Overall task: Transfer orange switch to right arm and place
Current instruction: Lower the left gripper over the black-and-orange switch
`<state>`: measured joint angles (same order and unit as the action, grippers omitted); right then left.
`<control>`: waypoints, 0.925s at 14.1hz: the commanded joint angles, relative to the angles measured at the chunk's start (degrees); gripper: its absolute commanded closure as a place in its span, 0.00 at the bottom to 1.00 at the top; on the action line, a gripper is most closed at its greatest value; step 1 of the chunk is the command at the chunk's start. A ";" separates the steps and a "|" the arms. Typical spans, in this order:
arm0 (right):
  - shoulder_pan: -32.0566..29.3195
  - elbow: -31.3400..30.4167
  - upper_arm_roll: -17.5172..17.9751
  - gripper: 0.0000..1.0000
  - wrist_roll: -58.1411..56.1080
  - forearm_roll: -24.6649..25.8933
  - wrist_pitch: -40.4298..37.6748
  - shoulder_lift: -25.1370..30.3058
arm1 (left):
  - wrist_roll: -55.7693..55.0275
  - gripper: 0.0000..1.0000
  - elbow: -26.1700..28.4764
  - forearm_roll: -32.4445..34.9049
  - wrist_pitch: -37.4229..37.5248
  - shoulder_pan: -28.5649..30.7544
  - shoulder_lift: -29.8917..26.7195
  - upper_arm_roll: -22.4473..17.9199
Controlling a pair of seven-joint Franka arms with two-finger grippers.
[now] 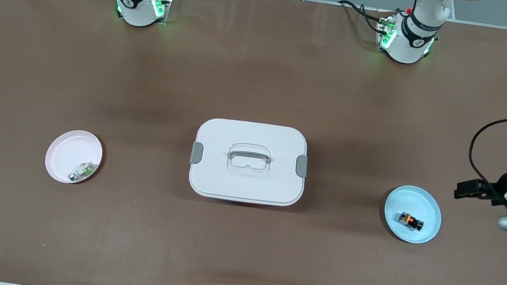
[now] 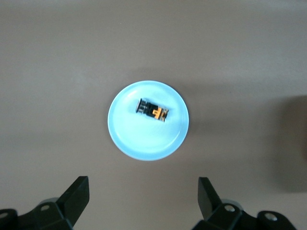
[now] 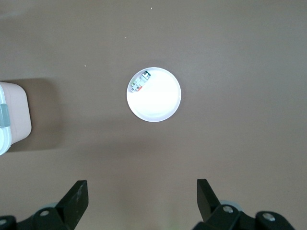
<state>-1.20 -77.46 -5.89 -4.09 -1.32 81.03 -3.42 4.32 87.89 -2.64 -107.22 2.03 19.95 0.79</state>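
The orange switch [image 1: 411, 221] lies in the pale blue plate [image 1: 427, 233] toward the left arm's end of the tabletop [image 1: 236, 260]. The left tool [image 2: 143, 199] hangs high over that end with its fingers spread wide and empty. The right tool [image 3: 142, 199] is spread too, up above the pink plate [image 1: 62, 154], which holds a small green-white-silver piece [image 1: 82, 171]. Between the plates sits a white lidded box [image 1: 249, 162].

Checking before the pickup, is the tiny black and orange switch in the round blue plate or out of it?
In: the tiny black and orange switch lies inside the round blue plate.
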 commanded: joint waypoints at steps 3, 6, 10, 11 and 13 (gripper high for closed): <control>-0.30 0.12 0.26 0.00 -0.57 0.44 -0.52 0.61 | 0.69 0.00 2.10 2.02 -6.93 -0.53 2.46 -0.09; -0.30 0.12 0.26 0.00 -0.57 0.70 -0.26 0.52 | 0.69 0.00 5.35 4.83 -13.69 -0.10 4.48 0.00; -0.65 -0.24 0.26 0.00 -0.13 0.62 -1.66 0.52 | 1.92 0.00 10.89 10.01 -22.40 -0.44 5.27 0.09; -0.65 -0.24 0.35 0.00 -0.05 0.62 -1.67 0.52 | 1.92 0.00 11.25 10.20 -23.46 -0.45 5.71 0.44; -0.39 -0.15 0.53 0.00 0.13 0.53 -1.40 0.52 | 2.70 0.00 11.51 10.29 -23.73 -0.53 6.42 0.96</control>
<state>-1.34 -77.52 -5.93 -4.09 -1.25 79.94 -3.41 5.57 98.46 6.38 -129.78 1.63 26.56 1.29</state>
